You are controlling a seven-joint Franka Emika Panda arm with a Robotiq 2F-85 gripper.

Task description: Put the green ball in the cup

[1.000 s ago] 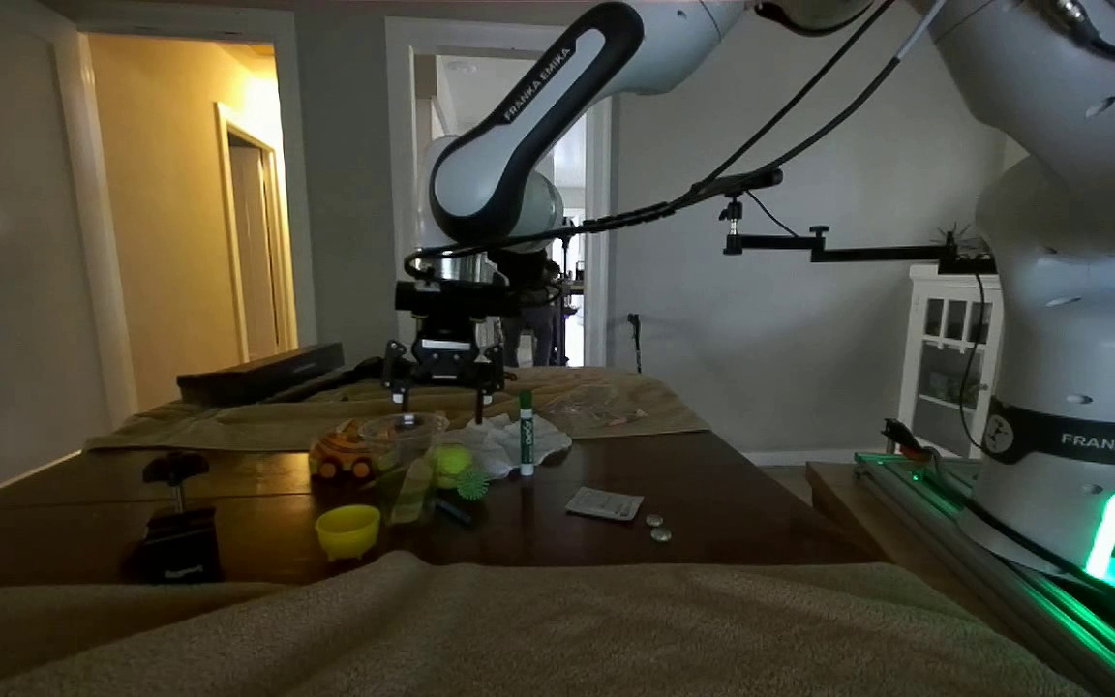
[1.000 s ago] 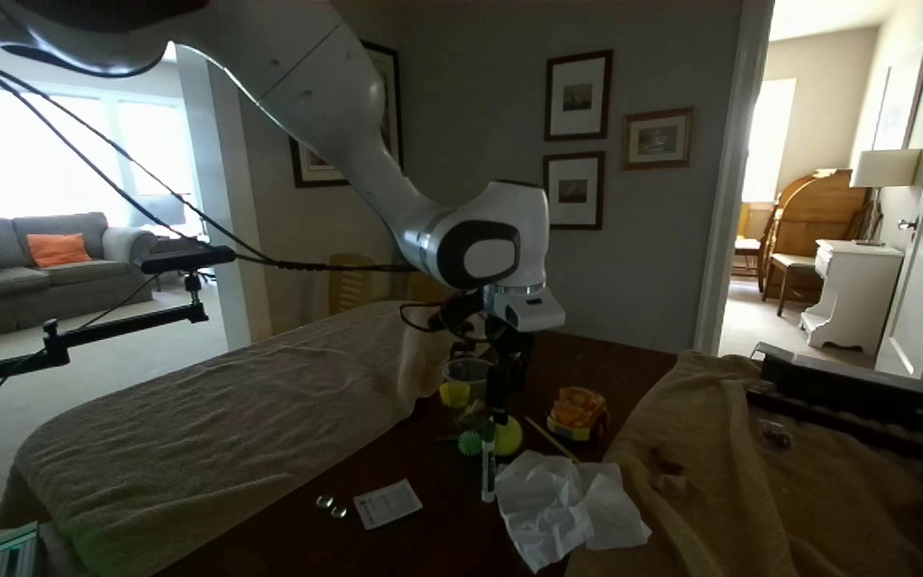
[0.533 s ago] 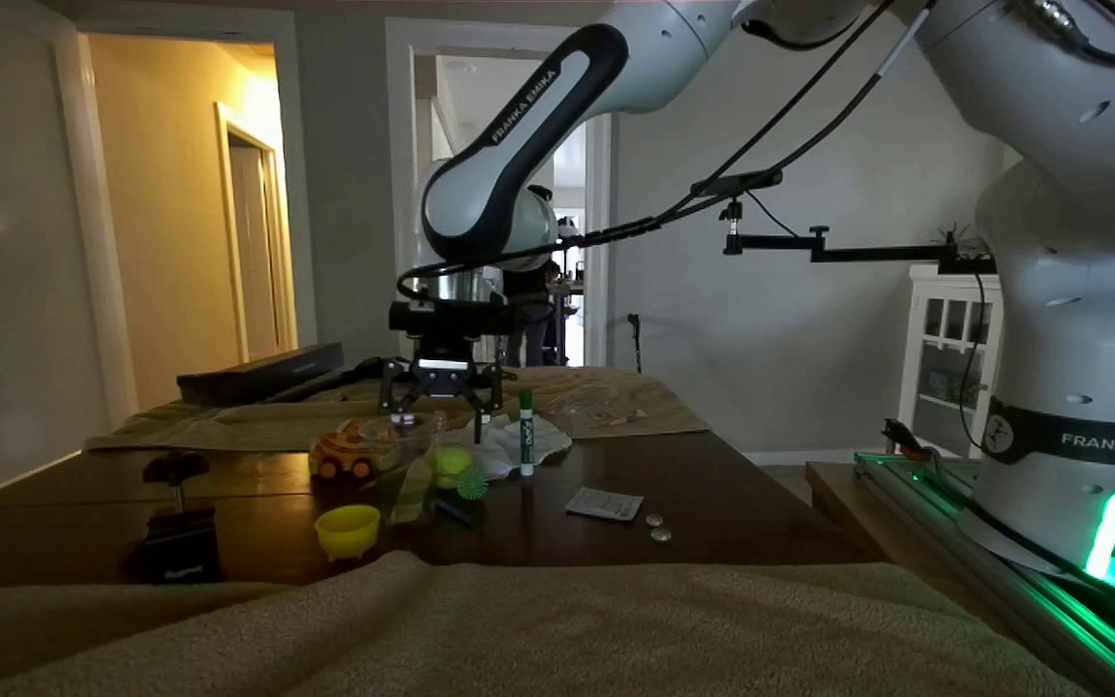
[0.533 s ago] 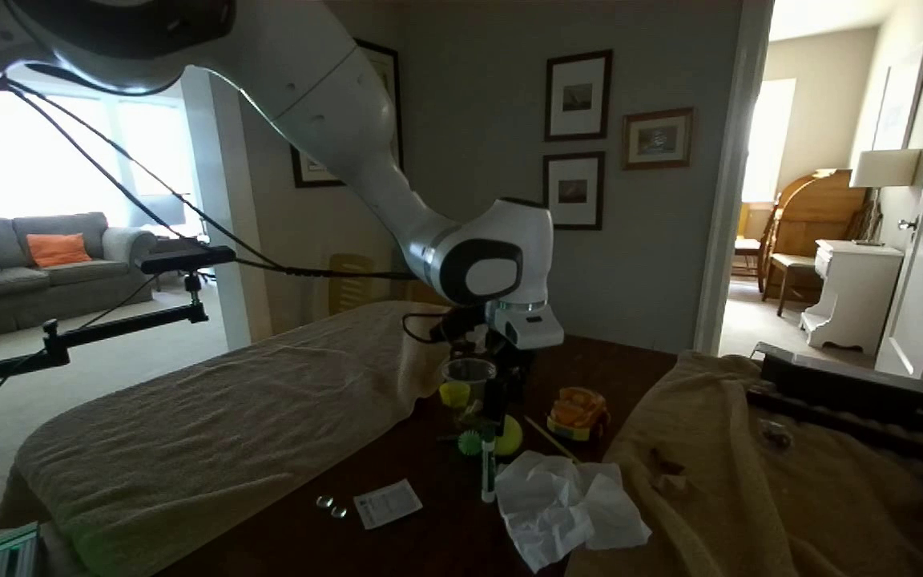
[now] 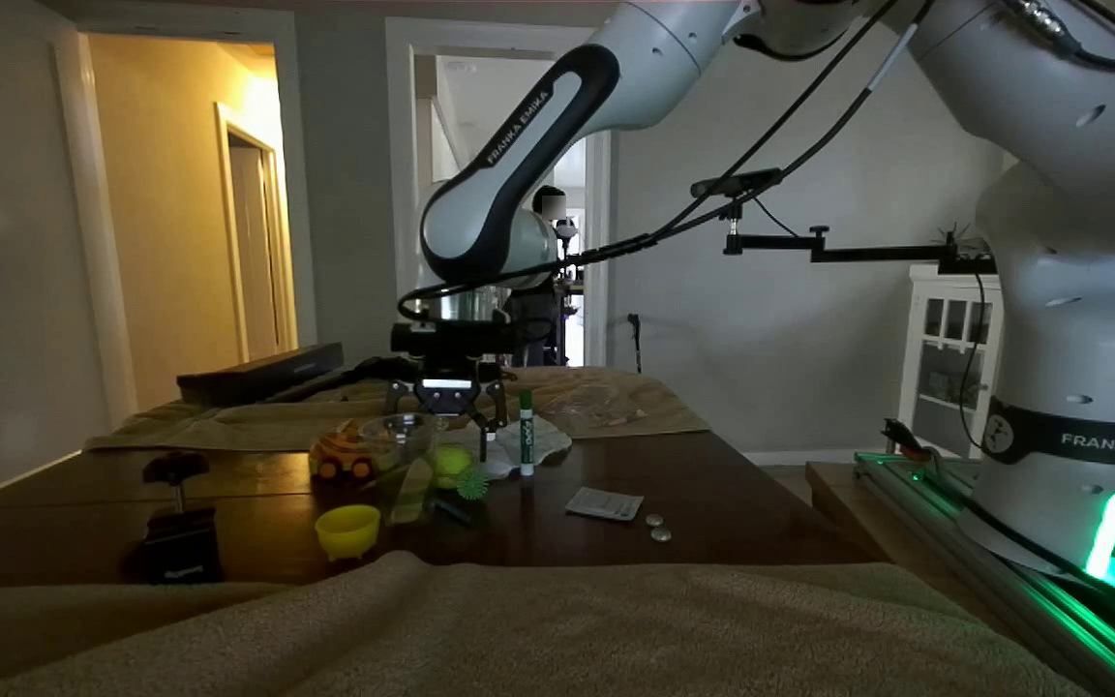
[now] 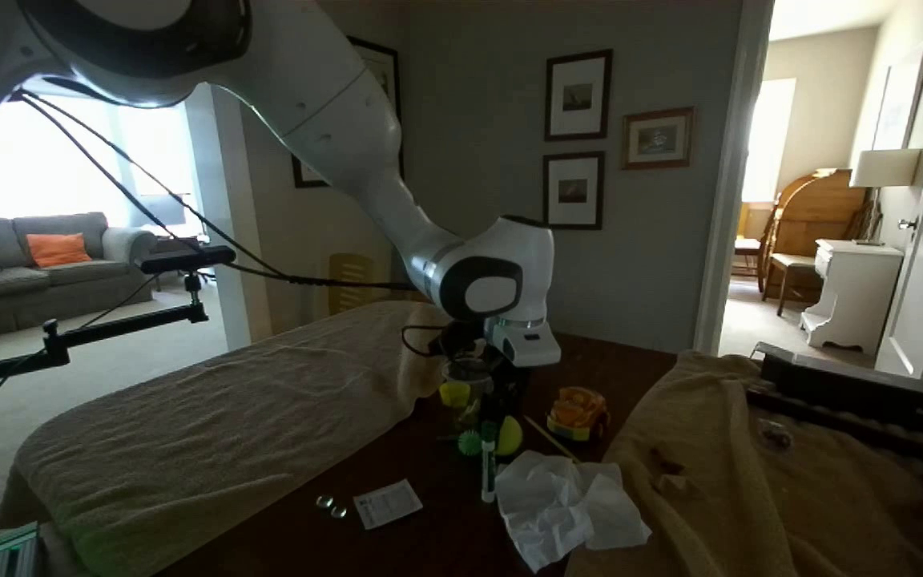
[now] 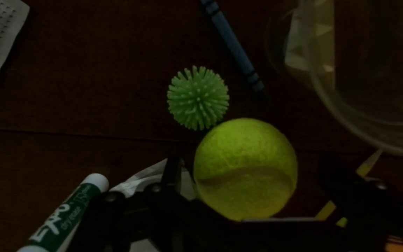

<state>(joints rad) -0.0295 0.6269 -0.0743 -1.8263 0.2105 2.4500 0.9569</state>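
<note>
The green ball, a lime tennis ball [image 7: 247, 150] with a pale seam, rests on the table; it shows in both exterior views [image 5: 451, 465] [image 6: 511, 437]. The clear plastic cup [image 5: 393, 435] stands beside it; its rim [image 7: 345, 126] enters the wrist view at the right, and it shows in an exterior view [image 6: 461, 373]. My gripper [image 7: 254, 175] is open above the ball, with one finger [image 7: 172, 175] left of it and the other [image 7: 336, 178] right with a gap. In an exterior view my gripper [image 5: 444, 445] points down, one fingertip behind the cup.
A spiky green ball [image 7: 198, 98] sits against the tennis ball. A marker [image 5: 527, 436] stands upright beside white paper [image 6: 558, 513]. An orange toy truck [image 6: 578, 413], a yellow bowl [image 5: 347, 531], a blue crayon [image 7: 234, 49] and a packet [image 5: 605, 503] lie around.
My gripper has come down toward the ball, its open fingers now lower around it. The ball, cup and other objects have stayed in place.
</note>
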